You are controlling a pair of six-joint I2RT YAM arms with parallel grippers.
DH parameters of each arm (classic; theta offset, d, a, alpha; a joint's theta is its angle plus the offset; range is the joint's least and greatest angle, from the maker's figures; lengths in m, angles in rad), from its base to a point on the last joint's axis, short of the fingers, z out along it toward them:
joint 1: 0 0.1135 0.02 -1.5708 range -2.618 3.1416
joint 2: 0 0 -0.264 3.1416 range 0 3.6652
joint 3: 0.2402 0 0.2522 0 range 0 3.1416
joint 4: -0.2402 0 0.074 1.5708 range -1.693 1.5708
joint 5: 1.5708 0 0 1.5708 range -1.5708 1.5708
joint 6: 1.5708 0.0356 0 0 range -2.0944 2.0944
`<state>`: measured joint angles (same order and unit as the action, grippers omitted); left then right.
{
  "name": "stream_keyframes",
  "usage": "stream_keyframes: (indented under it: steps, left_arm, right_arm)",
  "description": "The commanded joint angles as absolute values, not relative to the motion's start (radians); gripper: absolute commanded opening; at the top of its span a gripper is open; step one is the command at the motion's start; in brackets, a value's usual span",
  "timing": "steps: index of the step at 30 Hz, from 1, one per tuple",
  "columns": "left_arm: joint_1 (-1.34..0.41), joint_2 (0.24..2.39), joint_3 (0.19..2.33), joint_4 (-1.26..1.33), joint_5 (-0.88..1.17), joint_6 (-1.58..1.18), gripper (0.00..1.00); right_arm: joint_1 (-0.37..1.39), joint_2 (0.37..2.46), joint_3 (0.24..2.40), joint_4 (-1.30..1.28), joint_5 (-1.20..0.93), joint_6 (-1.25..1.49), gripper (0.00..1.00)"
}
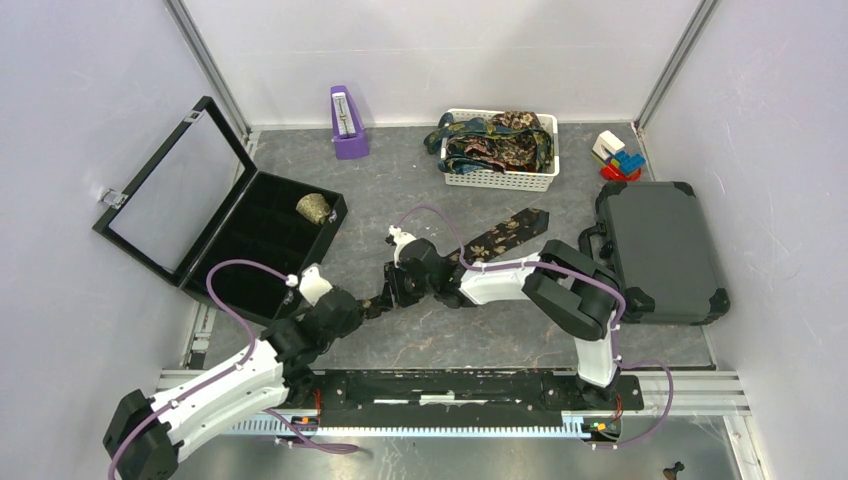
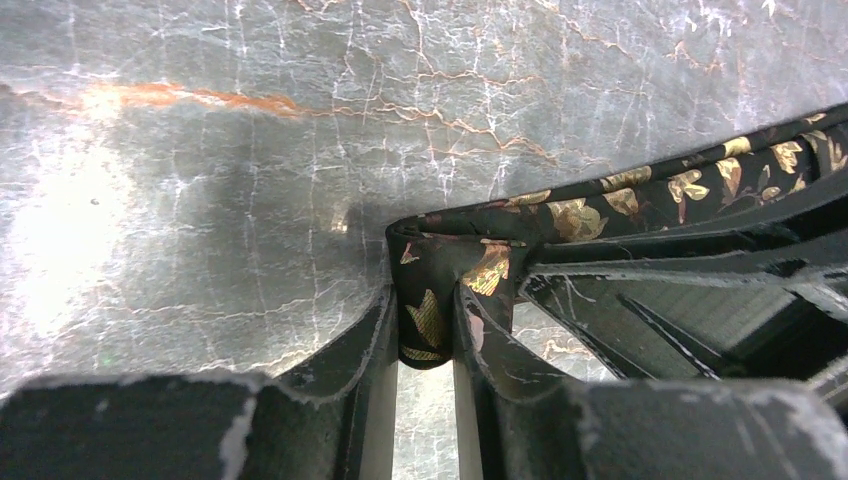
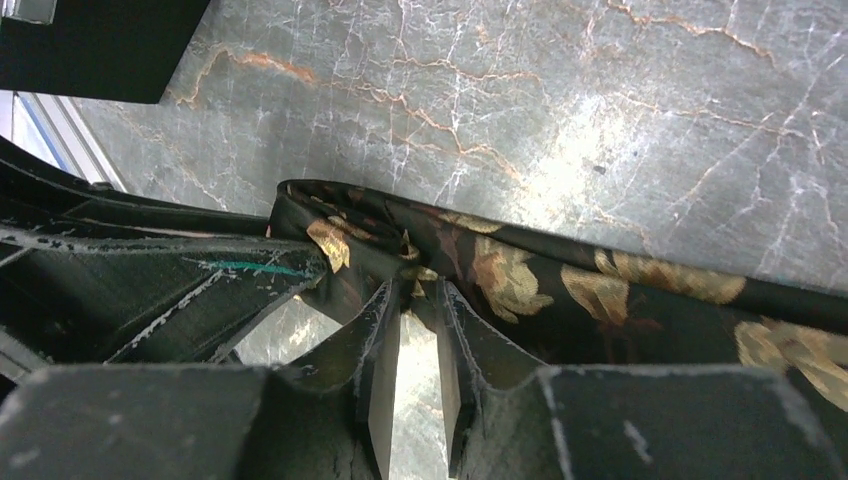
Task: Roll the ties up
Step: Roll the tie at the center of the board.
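Observation:
A black tie [image 1: 505, 235] with a gold floral print lies diagonally across the middle of the table, its pointed wide end toward the basket. The narrow end is folded over. My left gripper [image 1: 372, 306] is shut on that folded end; in the left wrist view the fold of the tie [image 2: 428, 320] sits pinched between the fingertips of the left gripper [image 2: 425, 300]. My right gripper [image 1: 393, 287] is right beside it, facing the left one. In the right wrist view the right gripper [image 3: 416, 290] is still partly open around an edge of the tie [image 3: 560, 285].
A white basket [image 1: 500, 181] at the back holds more ties [image 1: 495, 140]. An open black case [image 1: 250, 240] at the left has one rolled tie [image 1: 314, 208] in a compartment. A grey hard case [image 1: 660, 250] lies at the right, a purple metronome [image 1: 347, 125] and toy blocks [image 1: 617, 155] at the back.

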<state>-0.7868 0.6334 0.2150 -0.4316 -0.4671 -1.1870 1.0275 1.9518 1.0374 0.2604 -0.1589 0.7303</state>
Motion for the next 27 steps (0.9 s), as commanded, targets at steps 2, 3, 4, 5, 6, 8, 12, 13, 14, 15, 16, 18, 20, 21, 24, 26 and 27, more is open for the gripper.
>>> stream_keyframes:
  steps: [2, 3, 4, 5, 6, 8, 12, 13, 14, 15, 16, 18, 20, 21, 24, 26, 27]
  left_arm:
    - [-0.783, 0.658, 0.294, -0.583, -0.475, -1.157, 0.12]
    - [-0.784, 0.661, 0.301, -0.59, -0.47, -1.158, 0.12]
    - [-0.784, 0.664, 0.31, -0.601, -0.467, -1.161, 0.11]
    - [-0.784, 0.666, 0.319, -0.612, -0.466, -1.165, 0.11]
    - [-0.784, 0.667, 0.326, -0.622, -0.465, -1.165, 0.11]
    - [-0.784, 0.675, 0.345, -0.645, -0.468, -1.167, 0.11]
    - [-0.785, 0.7, 0.373, -0.674, -0.477, -1.163, 0.11]
    - [-0.785, 0.705, 0.378, -0.677, -0.479, -1.162, 0.1]
    - [-0.785, 0.71, 0.381, -0.68, -0.48, -1.162, 0.1]
    - [-0.785, 0.714, 0.383, -0.681, -0.482, -1.161, 0.1]
    - [-0.785, 0.715, 0.386, -0.681, -0.484, -1.163, 0.1]
    - [-0.785, 0.718, 0.387, -0.681, -0.487, -1.163, 0.1]
    - [-0.785, 0.72, 0.393, -0.685, -0.492, -1.161, 0.1]
    - [-0.785, 0.722, 0.396, -0.69, -0.497, -1.162, 0.1]
    - [-0.785, 0.728, 0.417, -0.713, -0.504, -1.158, 0.1]
    - [-0.785, 0.724, 0.423, -0.721, -0.509, -1.153, 0.09]
    - [-0.785, 0.721, 0.424, -0.722, -0.509, -1.151, 0.09]
  right_arm:
    - [1.033, 1.854, 1.038, 0.212, -0.141, 0.696, 0.28]
    - [1.032, 1.842, 1.036, 0.209, -0.142, 0.696, 0.28]
    - [1.032, 1.833, 1.034, 0.206, -0.141, 0.694, 0.28]
    - [1.032, 1.822, 1.029, 0.206, -0.139, 0.695, 0.29]
    - [1.033, 1.815, 1.025, 0.205, -0.137, 0.694, 0.29]
    - [1.033, 1.806, 1.02, 0.203, -0.13, 0.693, 0.29]
    - [1.034, 1.811, 1.02, 0.207, -0.134, 0.696, 0.29]
    - [1.035, 1.814, 1.021, 0.214, -0.14, 0.699, 0.29]
    - [1.039, 1.818, 1.021, 0.22, -0.145, 0.703, 0.29]
    - [1.043, 1.822, 1.025, 0.224, -0.148, 0.704, 0.29]
    - [1.048, 1.828, 1.029, 0.227, -0.153, 0.706, 0.29]
    - [1.056, 1.84, 1.039, 0.234, -0.162, 0.711, 0.28]
    - [1.065, 1.857, 1.048, 0.245, -0.173, 0.717, 0.28]
    - [1.07, 1.867, 1.054, 0.247, -0.176, 0.72, 0.28]
    - [1.079, 1.896, 1.076, 0.248, -0.18, 0.723, 0.27]
    - [1.082, 1.915, 1.086, 0.252, -0.181, 0.727, 0.26]
    - [1.083, 1.923, 1.092, 0.255, -0.185, 0.729, 0.26]
